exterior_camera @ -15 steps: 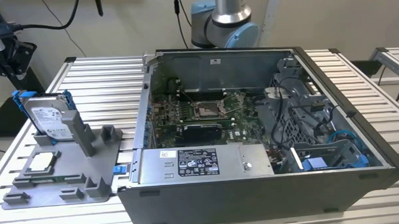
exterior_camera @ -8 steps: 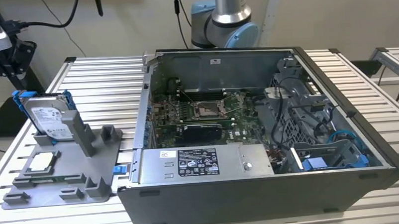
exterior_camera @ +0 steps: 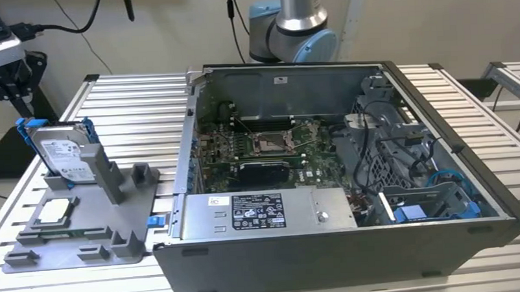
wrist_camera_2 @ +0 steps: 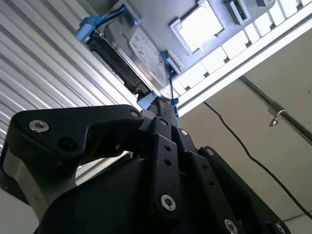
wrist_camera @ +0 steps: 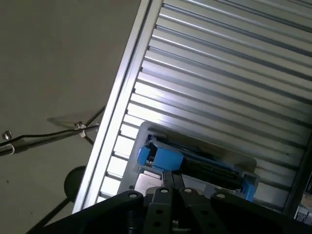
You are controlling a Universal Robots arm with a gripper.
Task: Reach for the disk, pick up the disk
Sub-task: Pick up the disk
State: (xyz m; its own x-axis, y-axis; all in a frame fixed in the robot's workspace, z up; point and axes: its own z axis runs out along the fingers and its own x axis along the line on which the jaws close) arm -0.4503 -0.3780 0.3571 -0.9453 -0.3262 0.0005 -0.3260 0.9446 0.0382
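The disk [exterior_camera: 61, 153] is a silver hard drive with a white label in a bright blue bracket. It stands on edge in a slot of the grey holder [exterior_camera: 90, 236] at the exterior view's left. My gripper [exterior_camera: 7, 83] hangs above and behind it, near the table's far left corner, apart from the disk. In both wrist views the black fingers point toward the disk [wrist_camera_2: 141, 53] [wrist_camera: 195, 163] with their tips overlapping its bracket in view. The gripper [wrist_camera_2: 163, 105] [wrist_camera: 173, 176] looks shut, with its fingertips together and nothing between them.
A small square silver processor chip [exterior_camera: 54, 210] [wrist_camera_2: 197, 24] lies on the holder in front of the disk. A large open computer case [exterior_camera: 333, 260] fills the table's middle and right. The arm's base [exterior_camera: 291, 28] stands behind it. The slatted table's edge [wrist_camera: 122, 102] runs close by.
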